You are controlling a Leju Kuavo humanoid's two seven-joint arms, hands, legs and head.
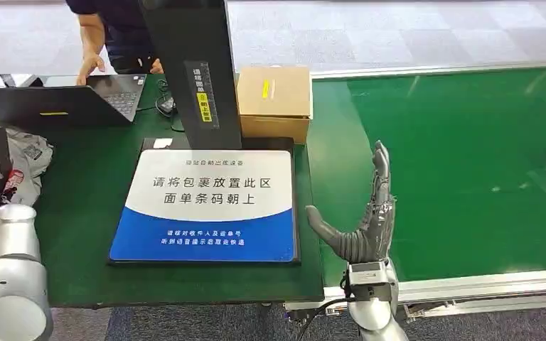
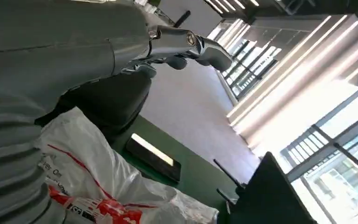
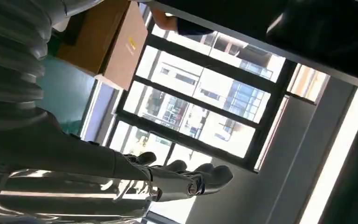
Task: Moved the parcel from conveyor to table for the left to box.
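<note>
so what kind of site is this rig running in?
Looks like a parcel-sorting demo cell in an office-type hall: a green conveyor belt, a scan mat with Chinese text for placing parcels, a cardboard box behind it, and a person at a laptop.

A sign mat (image 1: 206,206) lies on the surface (image 1: 85,213). Behind the mat stands a dark post (image 1: 195,67), and a cardboard box (image 1: 274,103) sits just right of the post. A laptop (image 1: 64,103) is at the back left. The conveyor (image 1: 455,163) runs along the right side. The right robot hand (image 1: 362,220) is up between mat and conveyor.
</note>
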